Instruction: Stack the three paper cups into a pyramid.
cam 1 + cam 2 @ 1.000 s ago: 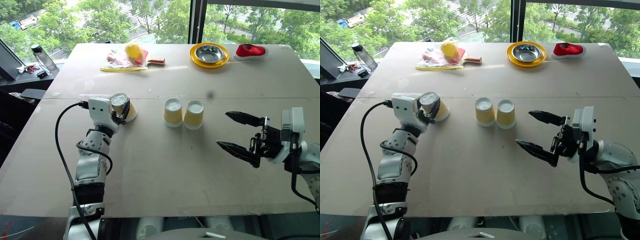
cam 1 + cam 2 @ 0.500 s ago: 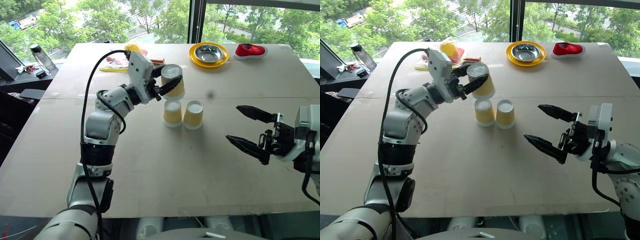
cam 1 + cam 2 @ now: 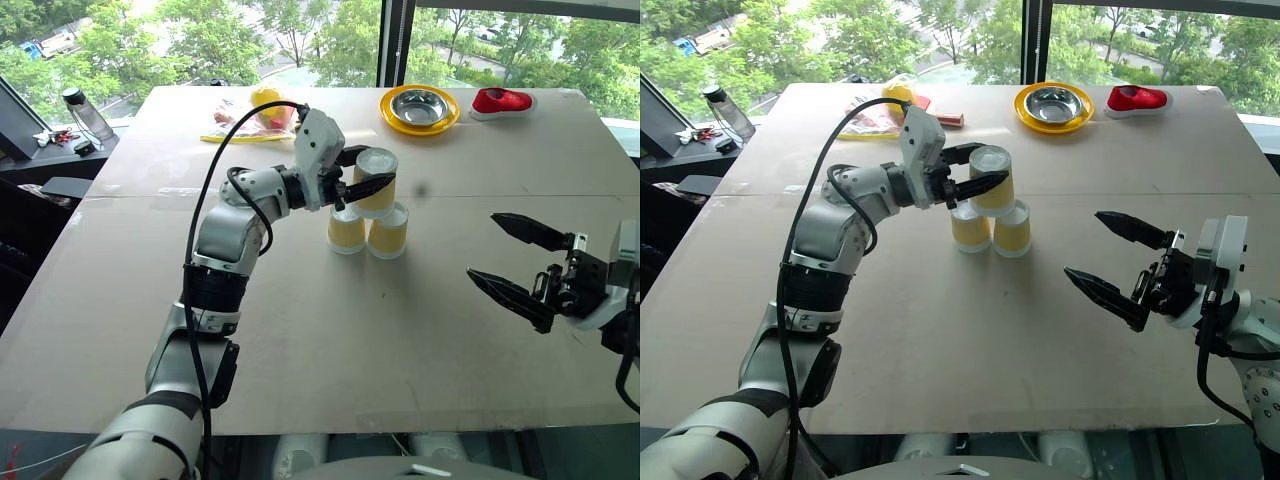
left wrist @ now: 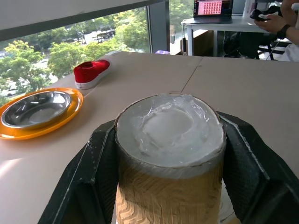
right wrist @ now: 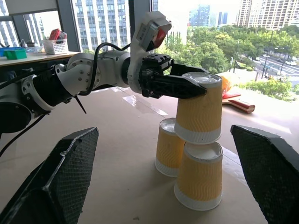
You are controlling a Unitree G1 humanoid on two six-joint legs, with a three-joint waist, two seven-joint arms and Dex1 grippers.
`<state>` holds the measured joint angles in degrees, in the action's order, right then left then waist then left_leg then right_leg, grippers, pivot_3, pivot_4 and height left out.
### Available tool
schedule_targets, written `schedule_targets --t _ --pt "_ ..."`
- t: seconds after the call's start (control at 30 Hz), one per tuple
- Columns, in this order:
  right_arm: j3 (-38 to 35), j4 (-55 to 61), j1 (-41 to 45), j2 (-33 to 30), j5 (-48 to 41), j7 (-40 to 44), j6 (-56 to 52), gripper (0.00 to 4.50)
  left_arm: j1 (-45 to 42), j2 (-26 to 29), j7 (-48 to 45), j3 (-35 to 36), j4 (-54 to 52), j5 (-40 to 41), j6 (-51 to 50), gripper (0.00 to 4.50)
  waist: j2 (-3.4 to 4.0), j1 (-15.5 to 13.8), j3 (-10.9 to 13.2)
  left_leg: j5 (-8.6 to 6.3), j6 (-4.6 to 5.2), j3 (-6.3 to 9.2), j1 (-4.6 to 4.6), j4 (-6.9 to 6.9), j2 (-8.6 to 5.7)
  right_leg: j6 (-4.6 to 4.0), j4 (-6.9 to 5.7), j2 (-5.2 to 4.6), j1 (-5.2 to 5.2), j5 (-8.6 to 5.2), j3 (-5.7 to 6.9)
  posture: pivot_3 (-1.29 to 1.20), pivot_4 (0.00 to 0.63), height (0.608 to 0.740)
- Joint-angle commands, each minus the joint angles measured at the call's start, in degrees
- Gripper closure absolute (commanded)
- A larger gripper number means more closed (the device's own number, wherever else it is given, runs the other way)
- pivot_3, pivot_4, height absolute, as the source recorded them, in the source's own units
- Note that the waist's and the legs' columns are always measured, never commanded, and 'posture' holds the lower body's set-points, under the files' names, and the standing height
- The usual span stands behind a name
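Sitting clamped in left pincer [image 3: 366, 172]: third cup [image 3: 376, 182]

table [image 3: 300, 330] | two cups [image 3: 367, 230] mid | bowl-on-plate [image 3: 420, 108], shoe [image 3: 501, 101] far edge

No readable text

No word, label, brand, number or sign could be read anywhere; the laptop screen [image 4: 209, 7] showed bright content too small to make out.
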<state>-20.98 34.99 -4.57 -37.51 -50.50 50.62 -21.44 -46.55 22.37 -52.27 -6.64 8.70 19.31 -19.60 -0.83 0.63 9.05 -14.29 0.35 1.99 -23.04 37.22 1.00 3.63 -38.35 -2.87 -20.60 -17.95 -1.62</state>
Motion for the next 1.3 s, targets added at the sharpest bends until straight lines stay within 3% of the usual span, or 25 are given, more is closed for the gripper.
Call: schedule_targets --t 0.03,0.23,0.27,0.37,0.67,0.8,1.07,1.17,1.3 --pt "-1.22 2.22 0.00 0.30 -0.39 -0.85 1.53 0.00 -0.40 0.25 -1.38 0.14 -0.87 -0.18 0.96 2.09 0.00 0.00 0.00 0.00 0.00 0.00 0.00 0.00 0.00 0.00 0.00 0.00 0.00 0.00 0.00 0.00 0.150 0.740" --pt "-0.95 1.63 1.60 0.10 -0.19 -1.84 1.93 0.00 -0.19 -0.38 -1.61 0.10 -0.66 -0.41 1.03 2.09 0.00 0.00 0.00 0.00 0.00 0.00 0.00 0.01 0.00 0.00 0.00 0.00 0.00 0.00 -0.01 0.00 0.150 0.740" --pt "-0.96 1.60 1.66 0.12 -0.07 -1.92 1.98 0.00 -0.15 -0.43 -1.60 0.12 -0.70 -0.42 1.00 1.08 0.00 0.01 0.00 0.00 0.00 0.01 0.00 0.01 0.00 0.00 -0.01 0.00 0.00 0.00 0.00 0.00 0.150 0.740" --pt "-0.79 1.14 2.08 0.05 0.81 -2.92 1.79 0.00 0.32 -0.65 -1.69 0.34 -1.00 0.10 0.45 0.04 0.00 0.00 0.00 0.00 0.00 0.00 0.00 0.01 0.00 0.00 0.00 0.00 0.00 0.00 0.00 0.00 0.150 0.740" --pt "-0.96 0.37 3.61 -0.29 0.41 -3.76 1.06 0.00 -0.10 -1.34 -1.20 2.01 -3.53 2.11 0.11 0.04 0.00 0.00 0.00 0.00 0.00 0.00 0.00 0.01 0.00 0.00 -0.01 0.00 0.00 0.00 0.00 0.00 0.150 0.740" --pt "-2.54 -0.01 1.95 -0.43 0.49 -2.61 1.78 0.00 -0.49 -2.13 -1.22 6.12 -8.89 8.87 -2.77 0.04 0.00 0.00 0.00 0.00 0.00 0.00 -0.01 0.01 0.00 0.00 -0.01 -0.01 0.00 0.00 0.00 0.00 0.150 0.740" --pt "-9.80 -3.14 -5.82 -0.38 -1.42 3.57 3.97 0.00 3.27 6.60 0.75 14.85 -21.30 19.00 -13.86 0.04 0.03 0.23 0.00 0.00 0.00 -0.05 0.06 0.00 0.05 0.00 -0.05 -0.01 0.02 0.00 -0.07 0.00 0.150 0.740" --pt "-11.80 -6.05 -9.09 -0.25 -0.99 7.71 5.27 0.00 10.60 12.34 1.12 17.89 -25.90 20.06 -17.35 0.04 0.06 0.23 0.00 -0.01 0.01 -0.05 0.21 0.00 0.08 0.00 -0.08 0.01 0.13 0.00 -0.09 0.00 0.150 0.740" --pt "-12.86 -11.10 -13.15 0.22 1.24 13.80 8.72 0.00 29.22 18.33 2.25 20.76 -34.05 17.17 -17.31 0.04 0.14 0.32 0.01 -0.01 0.02 -0.13 0.29 -0.13 0.27 -0.01 0.00 0.02 0.17 -0.02 -0.19 0.00 0.150 0.740"
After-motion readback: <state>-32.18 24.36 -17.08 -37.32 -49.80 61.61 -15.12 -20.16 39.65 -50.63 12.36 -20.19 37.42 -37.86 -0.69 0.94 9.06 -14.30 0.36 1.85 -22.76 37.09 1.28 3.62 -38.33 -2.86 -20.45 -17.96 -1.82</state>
